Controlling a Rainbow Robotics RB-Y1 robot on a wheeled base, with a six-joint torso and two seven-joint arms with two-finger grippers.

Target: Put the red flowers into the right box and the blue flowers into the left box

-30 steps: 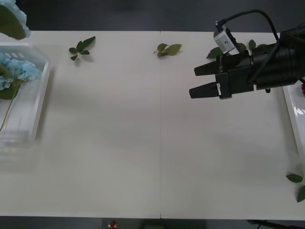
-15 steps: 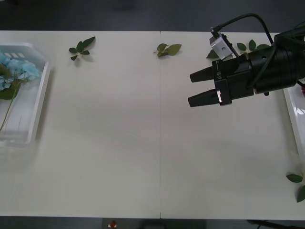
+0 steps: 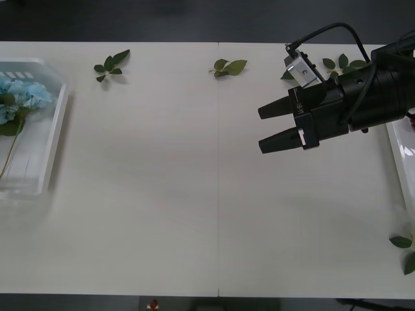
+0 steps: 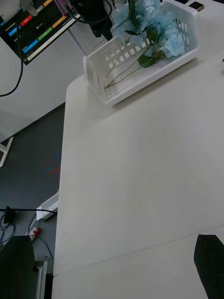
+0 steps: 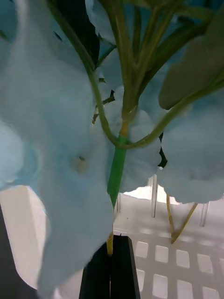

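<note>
No writing was legible. The right gripper (image 3: 270, 126) hung released over the white table (image 3: 162, 194). The left gripper (image 5: 111, 254) clenched a blue flowers (image 5: 70, 117) stem above the left box (image 5: 163, 261).

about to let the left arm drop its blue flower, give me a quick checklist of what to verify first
1. Left claw shut on the stem of a blue flower: ok.
2. Left box under the held flower: ok, its slotted white wall and floor lie right behind the stem in the left wrist view.
3. Room in the left box: ok, other blue flowers lie at its far end, the near part is bare.
4. Right claw out of the way: ok, open over the table's right half, holding nothing.
5. How high the held flower hangs above the box: cannot tell.
6. Red flowers all in the right box: cannot tell.
</note>
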